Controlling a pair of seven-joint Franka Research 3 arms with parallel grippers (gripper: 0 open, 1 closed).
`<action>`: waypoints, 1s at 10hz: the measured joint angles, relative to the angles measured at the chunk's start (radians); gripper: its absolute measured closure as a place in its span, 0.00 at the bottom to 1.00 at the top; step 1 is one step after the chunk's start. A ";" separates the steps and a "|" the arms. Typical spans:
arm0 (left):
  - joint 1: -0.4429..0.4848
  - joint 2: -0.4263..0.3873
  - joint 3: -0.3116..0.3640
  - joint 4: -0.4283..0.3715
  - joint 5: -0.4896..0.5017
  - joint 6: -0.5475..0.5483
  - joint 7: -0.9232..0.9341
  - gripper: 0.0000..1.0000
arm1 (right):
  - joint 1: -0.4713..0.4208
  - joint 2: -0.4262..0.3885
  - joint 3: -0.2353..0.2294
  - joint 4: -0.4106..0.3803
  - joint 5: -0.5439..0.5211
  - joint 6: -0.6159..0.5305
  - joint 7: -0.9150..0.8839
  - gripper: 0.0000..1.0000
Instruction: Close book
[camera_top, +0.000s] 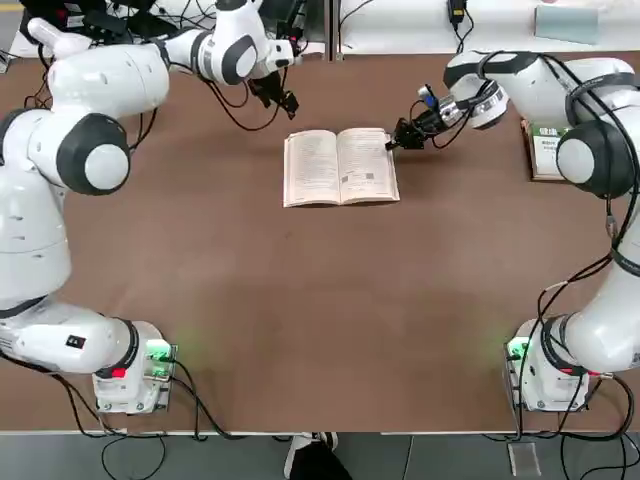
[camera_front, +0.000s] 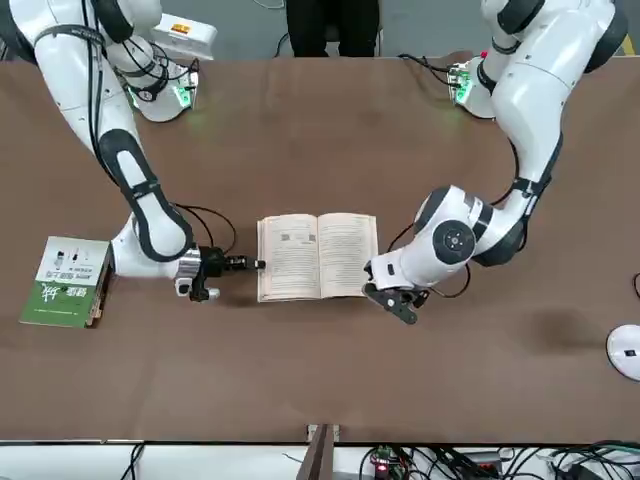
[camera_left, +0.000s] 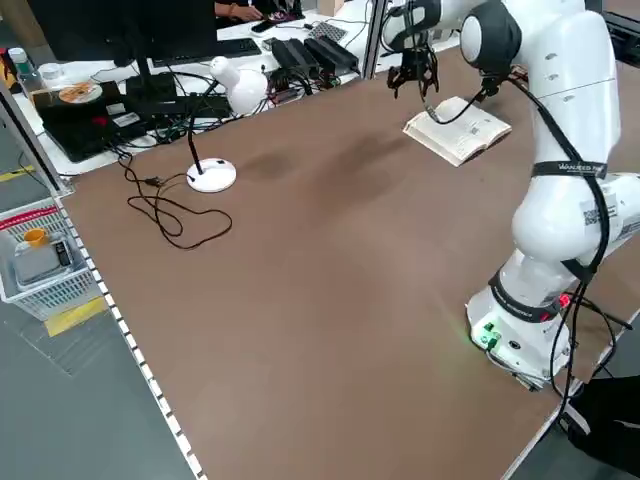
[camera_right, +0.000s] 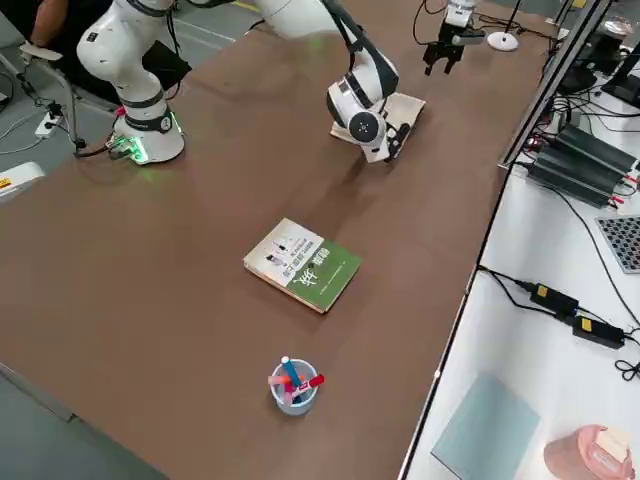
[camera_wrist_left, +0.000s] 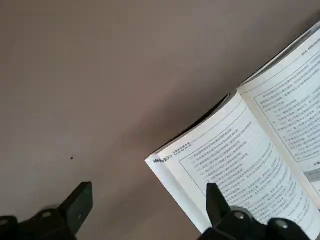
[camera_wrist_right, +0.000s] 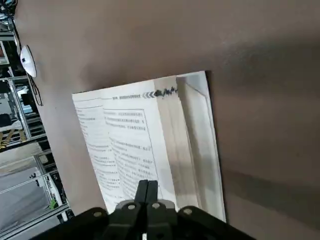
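on the table (camera_top: 320, 300), open book (camera_top: 340, 167) beside right tool (camera_top: 393, 143).

the book (camera_top: 340, 166) lies open mid-table, left gripper (camera_top: 284, 100) behind its far-left corner, right gripper (camera_top: 397, 138) at its right edge.

We see a brown table (camera_top: 300, 320). On it the book (camera_top: 340, 167) lies open. The green-and-white book (camera_top: 543, 150) lies well apart from it.

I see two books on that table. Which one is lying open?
The white-paged book at mid-table, between the two grippers, lies open with its text pages up. The green-and-white book off to the side lies shut, cover up.
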 joint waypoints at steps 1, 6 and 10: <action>-0.001 0.002 0.000 0.000 0.000 0.002 0.000 0.00 | 0.004 0.002 0.000 0.000 0.009 0.001 -0.001 0.99; -0.003 0.009 0.000 0.000 0.000 0.010 0.000 0.00 | 0.027 0.005 0.000 0.000 0.032 0.016 -0.005 0.99; -0.005 0.016 0.000 0.000 0.000 0.017 0.000 0.00 | 0.027 0.019 0.000 -0.002 0.033 0.032 -0.030 0.99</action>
